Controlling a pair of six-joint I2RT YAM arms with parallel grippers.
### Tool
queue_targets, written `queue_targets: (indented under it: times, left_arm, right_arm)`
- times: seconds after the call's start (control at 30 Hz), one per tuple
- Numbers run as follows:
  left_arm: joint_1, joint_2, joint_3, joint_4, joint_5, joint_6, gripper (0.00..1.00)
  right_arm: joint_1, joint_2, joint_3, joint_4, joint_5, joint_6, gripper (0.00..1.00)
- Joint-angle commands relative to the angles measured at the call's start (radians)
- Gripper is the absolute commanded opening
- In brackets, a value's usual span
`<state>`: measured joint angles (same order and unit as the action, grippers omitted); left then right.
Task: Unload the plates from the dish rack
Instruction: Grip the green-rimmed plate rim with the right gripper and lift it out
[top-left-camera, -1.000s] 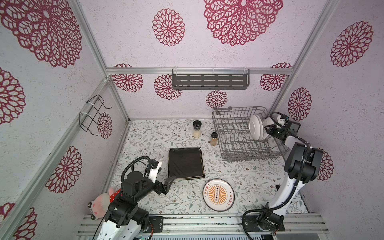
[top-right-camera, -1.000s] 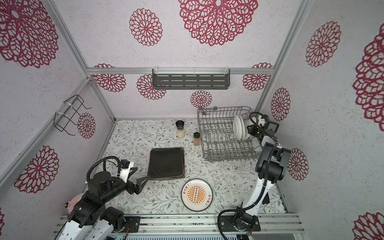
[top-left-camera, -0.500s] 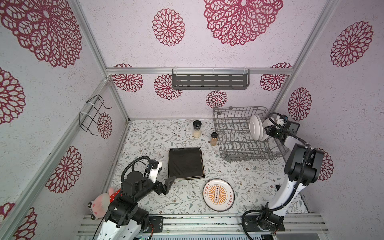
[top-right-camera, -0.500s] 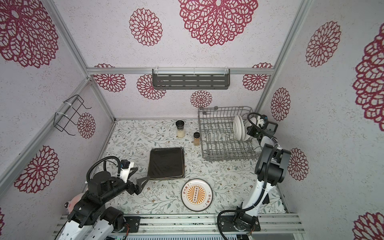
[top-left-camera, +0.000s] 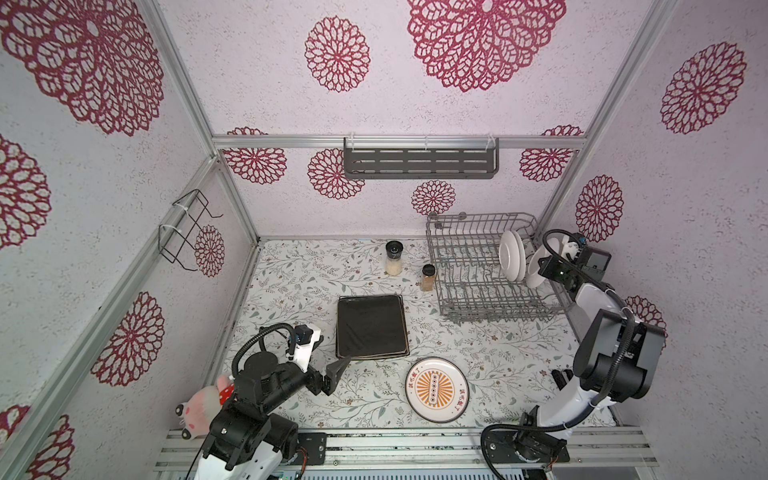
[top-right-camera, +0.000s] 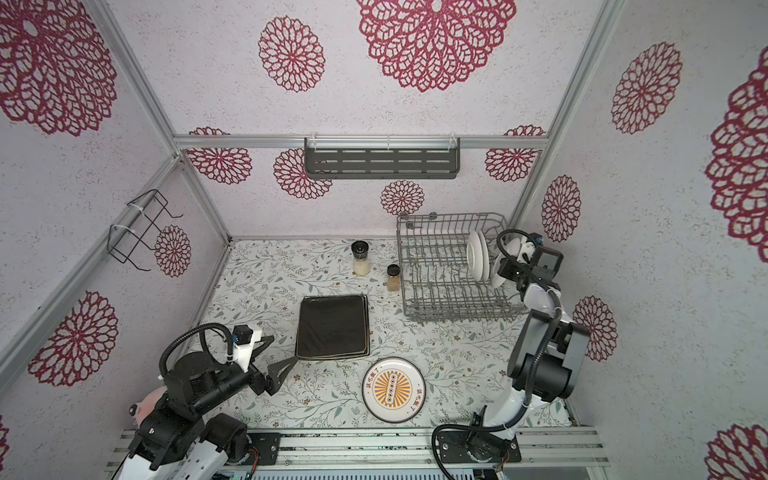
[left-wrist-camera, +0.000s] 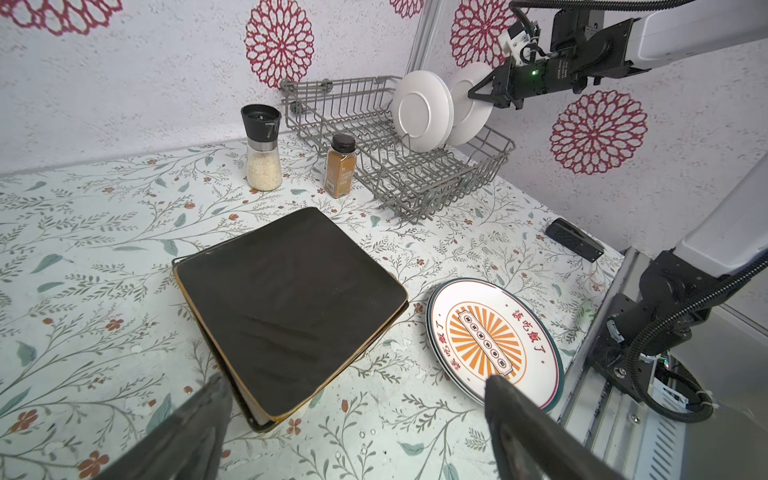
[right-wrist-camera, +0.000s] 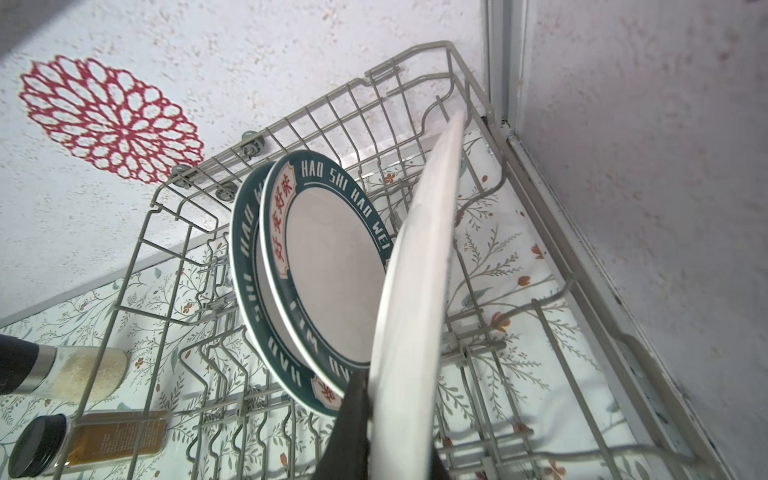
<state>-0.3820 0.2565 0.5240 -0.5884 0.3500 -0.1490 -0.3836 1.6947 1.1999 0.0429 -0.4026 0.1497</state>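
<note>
Plates (top-left-camera: 511, 257) left in the rack (top-left-camera: 465, 224) number two that I can count: round ones with green lettered rims (right-wrist-camera: 324, 270), standing on edge side by side near its right end. The rack sits at the far right of the bench (top-left-camera: 299, 291), tight in the corner.

My right hand (top-left-camera: 537, 266) is clamped on the rim of a third round plate (top-left-camera: 533, 274), just right of those two and tilted away from them. I see only its plain white back. Whether its lower edge sits between the tines I cannot tell. The rack's raised right side and the wall crowd that arm closely.

My left hand (top-right-camera: 276, 353) hangs at the near left with fingers wide apart and holding nothing, just beside the near left corner of a stack of black square plates (top-left-camera: 371, 326) lying mid-bench. An orange sunburst plate (top-left-camera: 436, 388) lies flat to the right of that stack, nearer me.

Two jars stand just left of the rack: a pale grinder (top-left-camera: 394, 258) and a brown spice jar (top-left-camera: 428, 277), the brown one closest to the wire.
</note>
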Motion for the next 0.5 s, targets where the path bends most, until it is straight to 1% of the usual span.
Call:
queue_targets:
  times: [0.0, 0.23, 0.47]
  left_arm:
    - [-0.009, -0.037, -0.010, 0.015, 0.006, 0.026, 0.97]
    - [-0.011, -0.127, -0.011, 0.007, -0.018, 0.031, 0.97]
    - [-0.011, -0.164, -0.014, 0.006, -0.013, 0.032, 0.97]
  right_arm:
    - [0.003, -0.107, -0.008, -0.002, 0.043, -0.035, 0.06]
    - [0.053, -0.241, -0.068, -0.063, 0.126, -0.046, 0.05]
    - [0.123, -0.392, -0.147, -0.132, 0.197, -0.059, 0.05]
